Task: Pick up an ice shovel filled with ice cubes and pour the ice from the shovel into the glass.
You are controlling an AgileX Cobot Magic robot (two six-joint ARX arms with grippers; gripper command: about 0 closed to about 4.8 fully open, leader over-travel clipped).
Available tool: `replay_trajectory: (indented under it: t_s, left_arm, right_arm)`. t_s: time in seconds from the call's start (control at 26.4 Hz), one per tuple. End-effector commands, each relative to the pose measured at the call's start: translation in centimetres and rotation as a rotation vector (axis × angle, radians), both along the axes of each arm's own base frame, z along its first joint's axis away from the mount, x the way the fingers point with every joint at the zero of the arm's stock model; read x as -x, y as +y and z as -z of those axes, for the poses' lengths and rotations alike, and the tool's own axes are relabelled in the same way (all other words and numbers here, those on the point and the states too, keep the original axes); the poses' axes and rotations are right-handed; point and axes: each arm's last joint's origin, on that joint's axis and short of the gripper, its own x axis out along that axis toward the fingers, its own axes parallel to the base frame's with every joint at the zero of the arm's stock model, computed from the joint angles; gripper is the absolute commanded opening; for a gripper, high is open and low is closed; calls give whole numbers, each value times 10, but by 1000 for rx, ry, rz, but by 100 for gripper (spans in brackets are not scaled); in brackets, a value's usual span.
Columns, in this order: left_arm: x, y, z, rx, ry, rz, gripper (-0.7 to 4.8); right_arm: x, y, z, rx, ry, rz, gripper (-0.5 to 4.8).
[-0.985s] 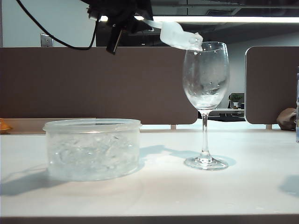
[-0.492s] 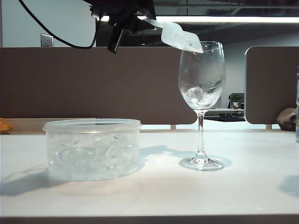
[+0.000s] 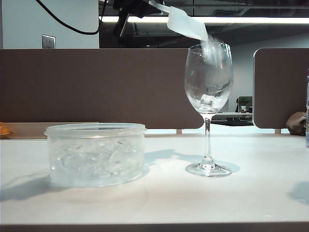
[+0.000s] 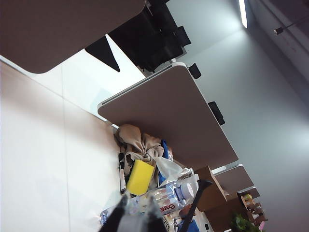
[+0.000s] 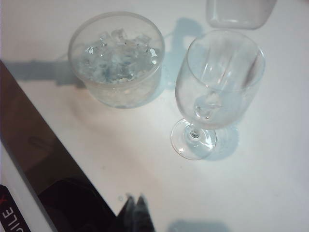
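— White tabletop [image 3: 251, 193] across the lower frame; what sits nearest?

— At lower left, a round clear tub [image 3: 96, 153] full of ice cubes [image 3: 96, 162]. Right of centre, apart from it, the glass [image 3: 208, 108] stands upright on its foot, with an ice cube in the bottom of its bowl.

— And above the glass?

— The ice shovel [image 3: 186, 23] slants down from the upper middle, its bowl tip just over the rim, with a whitish blur at the rim below it.

— Who holds it?

— The left gripper [image 3: 131, 7], a dark shape at the top edge, clamped on the shovel's thin handle. Its wrist view looks away across the room, fingertips together at the bottom edge.

— The other one?

— The right gripper [image 5: 135, 212] hangs over the table; in its wrist view its tips look pressed together, holding nothing, with tub and glass beyond.

— Farthest back?

— Brown partition panels [image 3: 96, 87] and a ceiling light strip.
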Motion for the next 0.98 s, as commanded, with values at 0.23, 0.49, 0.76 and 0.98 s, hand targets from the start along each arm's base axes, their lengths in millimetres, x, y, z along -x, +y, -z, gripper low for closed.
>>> replay_trajectory:
  t_s: [0.23,0.49,0.76,0.98]
  left_arm:
    - [0,1,-3,32,-1,0,-6]
    - [-14,22,-8,222,67,-6,-6]
    - [-23,73,-5,354,95,-44,-6]
    - [-9,123,31,391,165,-134,-6]
  right_arm:
    - [0,0,-2,-11,-13,-2,0]
    - [0,0,-2,-11,-13,-2,0]
    - [0,0,-2,-11,-13,-2,0]
    - [0,0,-2,-11,-13,-2,0]
